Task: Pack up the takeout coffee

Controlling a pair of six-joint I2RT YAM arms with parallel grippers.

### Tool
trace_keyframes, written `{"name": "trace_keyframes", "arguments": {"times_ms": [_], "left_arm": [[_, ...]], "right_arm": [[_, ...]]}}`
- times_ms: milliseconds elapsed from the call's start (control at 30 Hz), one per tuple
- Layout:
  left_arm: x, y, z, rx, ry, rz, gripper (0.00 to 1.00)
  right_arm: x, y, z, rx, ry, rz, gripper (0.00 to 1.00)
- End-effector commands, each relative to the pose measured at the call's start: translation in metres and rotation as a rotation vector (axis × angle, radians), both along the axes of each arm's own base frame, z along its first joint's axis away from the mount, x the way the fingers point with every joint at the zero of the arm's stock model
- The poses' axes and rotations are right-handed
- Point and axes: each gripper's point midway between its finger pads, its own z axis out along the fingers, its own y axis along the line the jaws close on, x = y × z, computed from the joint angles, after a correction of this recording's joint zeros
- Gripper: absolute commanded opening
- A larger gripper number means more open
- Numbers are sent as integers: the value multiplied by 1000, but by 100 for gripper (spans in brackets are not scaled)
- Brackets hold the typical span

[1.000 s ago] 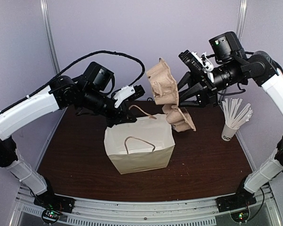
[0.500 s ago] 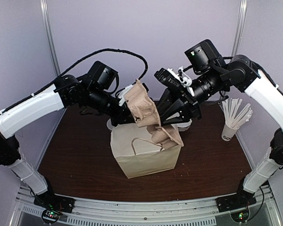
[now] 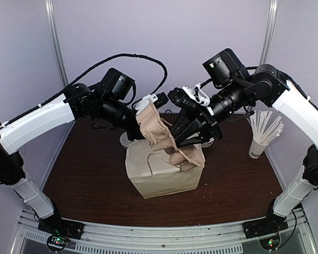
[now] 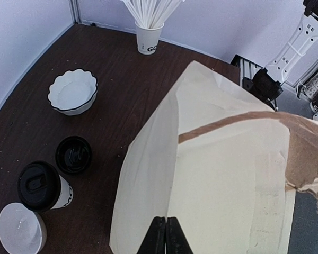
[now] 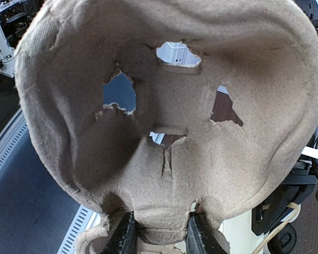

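Two grips at work: pinching the paper bag [image 3: 164, 182] by its wall with the left fingers [image 4: 157, 236] closed tight, and clamping the pulp cup carrier [image 3: 156, 129] by its narrow middle between the right fingers [image 5: 124, 236], tilted partway into the bag's mouth. Likely seating the carrier ahead of the drink. Leaving the takeout coffee [image 4: 42, 186] lidded and upright on the surface [image 4: 111, 79], beside a loose black lid [image 4: 73, 155], well outside the bag. Next: levelling the carrier, easing it down without catching the rim, then letting go.

The bag [image 4: 228, 201] is smooth matt paper. The cup tray [image 5: 254, 106] is rough cardboard. The coffee lid [image 4: 37, 182] looks like plastic.
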Motion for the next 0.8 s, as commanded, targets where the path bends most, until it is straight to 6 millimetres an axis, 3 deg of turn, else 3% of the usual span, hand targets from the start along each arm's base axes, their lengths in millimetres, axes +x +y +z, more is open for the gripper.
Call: {"name": "trace_keyframes", "arguments": {"times_ms": [0,200,400,633,767], "left_arm": [[-1,-12,17,-72,19,-35,3],[-7,-13,15,-77,39,-61,0],[-8,-11,15,-73,35,-67,0],[-2,-8,16,-65,9,-32,30],[4,-1,18,-56,-29,14,40]], "right_arm": [[16,10,-1,5,-81,-45,29],[27,18,-3,7,-110,-72,29],[35,11,-6,-15,-149,-115,29],[49,9,-47,-99,-144,-191,28],[61,5,-60,-131,-168,-245,28]]}}
